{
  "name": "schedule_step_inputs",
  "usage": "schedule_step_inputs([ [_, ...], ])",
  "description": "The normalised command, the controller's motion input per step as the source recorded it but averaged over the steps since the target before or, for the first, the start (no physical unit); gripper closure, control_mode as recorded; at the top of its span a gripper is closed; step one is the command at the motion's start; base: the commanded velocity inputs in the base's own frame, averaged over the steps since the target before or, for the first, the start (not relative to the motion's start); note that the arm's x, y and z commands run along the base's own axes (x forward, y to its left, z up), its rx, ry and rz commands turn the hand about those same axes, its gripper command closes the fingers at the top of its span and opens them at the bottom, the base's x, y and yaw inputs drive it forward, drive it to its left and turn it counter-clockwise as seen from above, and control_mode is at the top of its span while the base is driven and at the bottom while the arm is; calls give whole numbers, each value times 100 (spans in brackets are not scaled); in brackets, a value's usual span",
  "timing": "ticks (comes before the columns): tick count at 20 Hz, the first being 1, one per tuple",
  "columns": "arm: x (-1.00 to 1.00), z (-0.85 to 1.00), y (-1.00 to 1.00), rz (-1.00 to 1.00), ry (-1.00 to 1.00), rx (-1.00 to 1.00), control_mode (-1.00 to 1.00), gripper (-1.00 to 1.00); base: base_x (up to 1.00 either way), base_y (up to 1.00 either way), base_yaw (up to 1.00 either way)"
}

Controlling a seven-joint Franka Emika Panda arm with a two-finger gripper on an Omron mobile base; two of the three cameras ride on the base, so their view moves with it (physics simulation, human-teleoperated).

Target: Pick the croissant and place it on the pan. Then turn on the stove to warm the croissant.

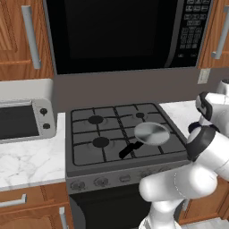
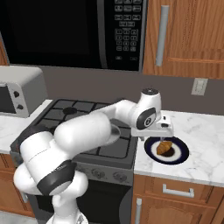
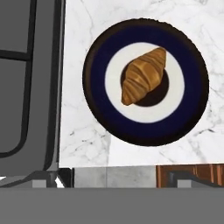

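White marble counter [image 2: 205, 148] ran to the right of the stove [image 1: 120, 134], under wooden cabinets and a black microwave [image 1: 125, 31]. On it sat a dark blue plate [image 3: 101, 113], and the croissant [image 3: 143, 75] lay at its centre, long axis slanting in the hand view from lower left to upper right. The gripper [image 2: 153, 135] hung above the plate with its jaws spread wide, holding nothing. The pan [image 1: 151, 133] rested on the stove's front right burner, black handle pointing toward the front knobs.
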Motion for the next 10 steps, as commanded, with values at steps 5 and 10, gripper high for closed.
schedule_step_inputs([
  [5, 15, -11, 0, -1, 4, 0, -100, -100, 0, 0, 0],
  [10, 34, -20, -4, -3, 4, 0, -100, -100, 0, 0, 0],
])
